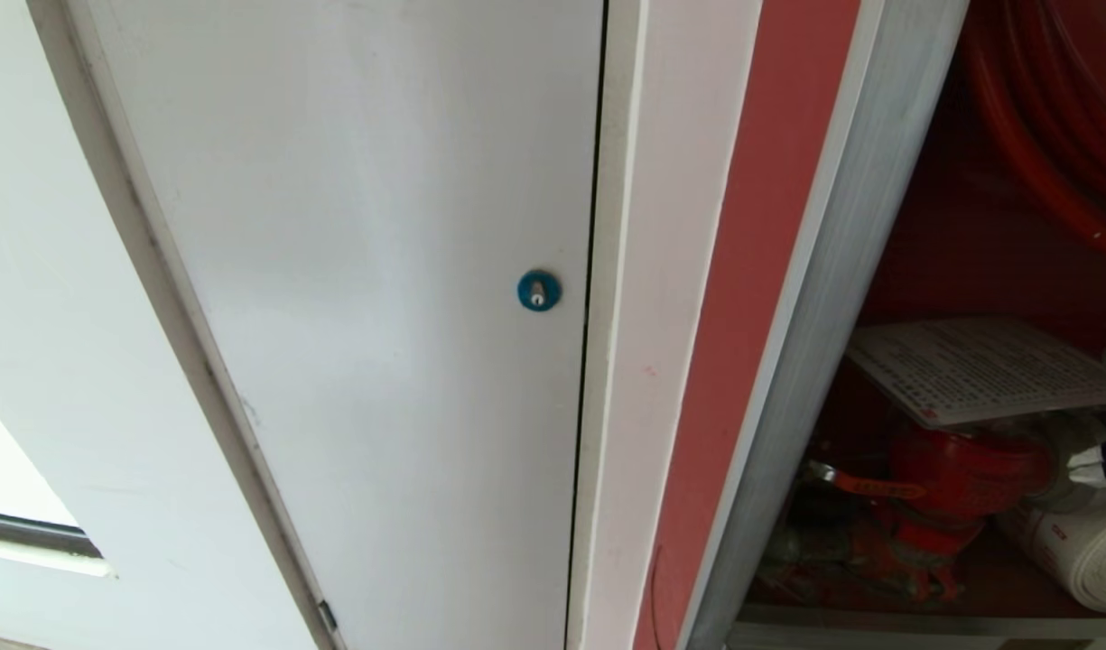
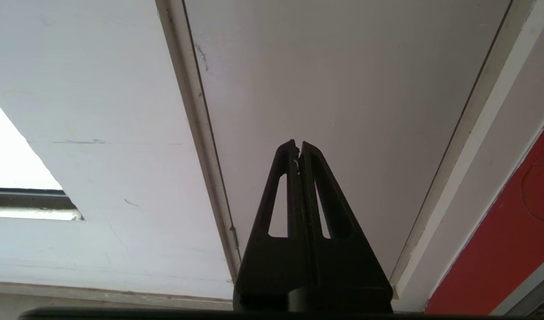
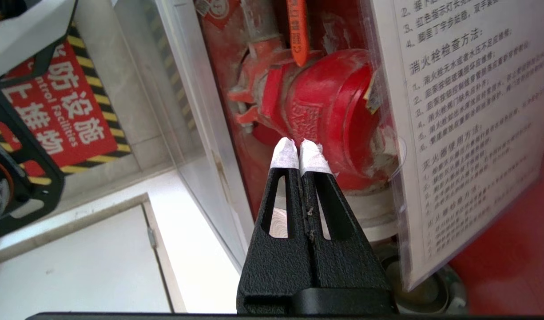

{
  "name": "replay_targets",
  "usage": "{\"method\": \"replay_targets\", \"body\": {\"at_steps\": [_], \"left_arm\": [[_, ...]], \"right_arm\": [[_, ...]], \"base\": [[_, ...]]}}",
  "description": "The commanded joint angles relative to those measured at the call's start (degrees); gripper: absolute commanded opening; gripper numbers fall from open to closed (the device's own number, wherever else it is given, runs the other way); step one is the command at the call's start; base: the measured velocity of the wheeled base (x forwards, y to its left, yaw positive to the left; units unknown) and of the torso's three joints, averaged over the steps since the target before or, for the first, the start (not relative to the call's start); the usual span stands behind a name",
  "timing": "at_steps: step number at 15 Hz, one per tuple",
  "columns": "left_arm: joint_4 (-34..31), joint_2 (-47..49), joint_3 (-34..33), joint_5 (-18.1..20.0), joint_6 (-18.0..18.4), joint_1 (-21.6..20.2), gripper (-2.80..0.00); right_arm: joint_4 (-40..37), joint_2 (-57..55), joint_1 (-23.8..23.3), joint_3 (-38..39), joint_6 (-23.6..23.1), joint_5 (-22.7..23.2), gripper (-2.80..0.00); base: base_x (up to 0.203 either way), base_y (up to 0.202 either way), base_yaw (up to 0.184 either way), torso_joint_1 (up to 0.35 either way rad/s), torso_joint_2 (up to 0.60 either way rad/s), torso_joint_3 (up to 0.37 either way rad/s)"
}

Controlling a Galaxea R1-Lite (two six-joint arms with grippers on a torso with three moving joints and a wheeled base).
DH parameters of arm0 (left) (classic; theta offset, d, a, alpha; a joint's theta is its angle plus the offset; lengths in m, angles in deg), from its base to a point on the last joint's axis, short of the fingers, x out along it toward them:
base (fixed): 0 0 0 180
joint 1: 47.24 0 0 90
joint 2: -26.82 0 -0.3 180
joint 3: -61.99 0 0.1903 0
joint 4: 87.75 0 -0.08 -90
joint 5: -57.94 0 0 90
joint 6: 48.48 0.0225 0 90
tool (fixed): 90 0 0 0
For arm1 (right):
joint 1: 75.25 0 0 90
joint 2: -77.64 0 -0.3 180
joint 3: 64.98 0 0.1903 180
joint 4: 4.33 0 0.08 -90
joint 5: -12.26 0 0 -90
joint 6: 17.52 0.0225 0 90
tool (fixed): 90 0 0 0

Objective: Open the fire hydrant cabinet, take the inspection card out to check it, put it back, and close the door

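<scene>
Head view: the fire hydrant cabinet (image 1: 878, 379) is standing open at three o'clock, the inspection card (image 1: 981, 368) lying atop the red valve (image 1: 959, 469). Left wrist: the left gripper (image 2: 298, 147) is idling, pressed together. Right wrist: the right gripper (image 3: 298, 149), closed and empty, is nearing the card's nine o'clock edge; it could bump the valve or push the card away

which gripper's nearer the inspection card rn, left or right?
Right. The right gripper is shut, inside the open fire hydrant cabinet by the red valve, beside the inspection card without holding it. The left gripper, shut, faces the plain white door, card not in view.
</scene>
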Motion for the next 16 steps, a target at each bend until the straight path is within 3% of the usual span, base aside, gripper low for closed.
{"method": "replay_targets", "body": {"at_steps": [1, 6, 13, 16], "left_arm": [[0.03, 0.01, -0.79, 0.02, 0.02, -0.03, -2.80], [0.03, 0.01, -0.79, 0.00, 0.02, 0.00, -2.80], [0.03, 0.01, -0.79, 0.00, 0.02, 0.00, -2.80], [0.03, 0.01, -0.79, 0.00, 0.02, 0.00, -2.80]], "right_arm": [[-0.34, 4.05, 0.00, 0.89, 1.81, 1.24, -2.80], [-0.17, 12.95, 0.00, 4.84, 16.38, 4.97, -2.80], [0.99, 25.93, 0.00, 9.47, 42.75, 11.64, -2.80], [8.63, 31.01, 0.00, 13.72, 53.99, 11.87, -2.80]], "base": [[0.000, 0.000, 0.000, 0.000, 0.00, 0.000], [0.000, 0.000, 0.000, 0.000, 0.00, 0.000], [0.000, 0.000, 0.000, 0.000, 0.00, 0.000], [0.000, 0.000, 0.000, 0.000, 0.00, 0.000]]}}
